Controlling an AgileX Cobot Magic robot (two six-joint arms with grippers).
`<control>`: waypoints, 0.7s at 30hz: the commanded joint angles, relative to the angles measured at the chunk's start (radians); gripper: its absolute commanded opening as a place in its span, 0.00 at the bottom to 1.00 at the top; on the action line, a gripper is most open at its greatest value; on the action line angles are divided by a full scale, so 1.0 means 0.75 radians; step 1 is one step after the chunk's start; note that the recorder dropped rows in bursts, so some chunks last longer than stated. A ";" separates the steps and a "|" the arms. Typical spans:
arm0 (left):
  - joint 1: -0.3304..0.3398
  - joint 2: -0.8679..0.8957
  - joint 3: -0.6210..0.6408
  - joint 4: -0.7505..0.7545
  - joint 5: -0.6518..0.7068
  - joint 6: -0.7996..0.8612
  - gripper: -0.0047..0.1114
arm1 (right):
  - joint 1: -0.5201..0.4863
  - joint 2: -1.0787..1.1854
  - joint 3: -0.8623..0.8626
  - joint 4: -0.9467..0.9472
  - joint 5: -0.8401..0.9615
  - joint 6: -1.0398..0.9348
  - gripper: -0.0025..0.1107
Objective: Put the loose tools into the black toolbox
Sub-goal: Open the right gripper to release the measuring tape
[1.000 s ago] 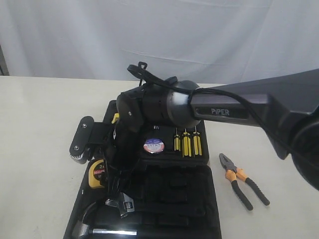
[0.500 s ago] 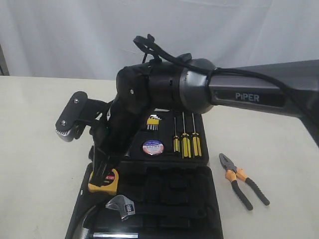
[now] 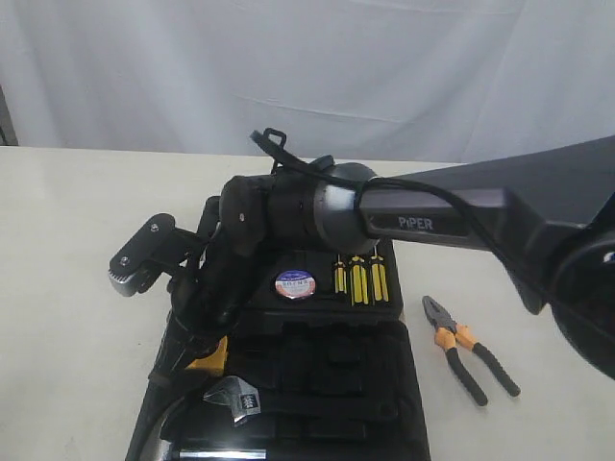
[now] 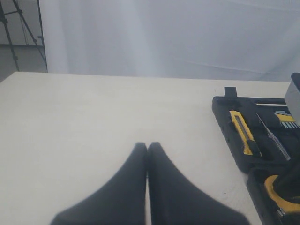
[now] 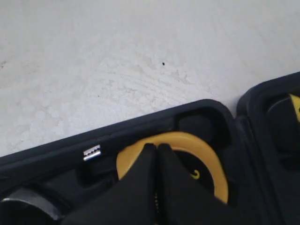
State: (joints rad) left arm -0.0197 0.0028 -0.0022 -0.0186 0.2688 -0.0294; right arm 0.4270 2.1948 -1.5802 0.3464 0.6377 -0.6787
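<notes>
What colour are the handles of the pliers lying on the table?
The pliers have orange and black handles. This shows best in the exterior view.

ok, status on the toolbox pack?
Left gripper shut, over the table. Right gripper shut, tips at yellow tape measure, inside black toolbox. Pliers out on table beside the box; nothing seen in the way.

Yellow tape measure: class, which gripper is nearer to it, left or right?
Right. The right gripper, tips closed, sits right over the tape measure in the black toolbox; the left gripper hangs over bare table, apart from the toolbox.
</notes>
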 commanded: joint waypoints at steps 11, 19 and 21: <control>-0.003 -0.004 0.003 -0.003 -0.001 -0.003 0.04 | -0.003 -0.049 -0.001 -0.001 0.007 0.013 0.02; -0.003 -0.004 0.003 -0.003 -0.001 -0.003 0.04 | -0.003 0.011 -0.001 -0.001 0.007 0.027 0.02; -0.003 -0.004 0.003 -0.003 -0.001 -0.003 0.04 | -0.003 0.000 -0.001 -0.001 0.010 0.027 0.02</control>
State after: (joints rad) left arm -0.0197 0.0028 -0.0022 -0.0186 0.2688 -0.0294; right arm 0.4270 2.1940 -1.5802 0.3473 0.6361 -0.6634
